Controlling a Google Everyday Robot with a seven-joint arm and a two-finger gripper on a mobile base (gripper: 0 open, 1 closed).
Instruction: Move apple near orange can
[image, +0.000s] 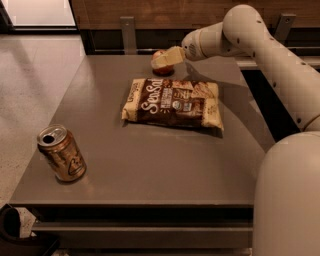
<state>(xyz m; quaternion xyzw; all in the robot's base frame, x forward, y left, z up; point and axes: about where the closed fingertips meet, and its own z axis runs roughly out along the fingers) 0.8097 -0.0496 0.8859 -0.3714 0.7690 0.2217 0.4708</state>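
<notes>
We log the gripper (156, 62) on the apple (163, 70) at the table's (150, 170) 12 o'clock, open and not gripping it; orange can (62, 153) at 8 o'clock.

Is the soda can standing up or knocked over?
Standing: the orange can rests on its base, top up. The gripper is at the apple.

Single view, mounted high at the near edge of the table (150, 170), angled down and facing the far wall. Moderate range: whole tabletop in frame. Arm (280, 60) entering from right foreground, close to lens. Gripper (161, 60) at far edge, overlapping the apple (158, 53); orange can (61, 152) near left.
</notes>
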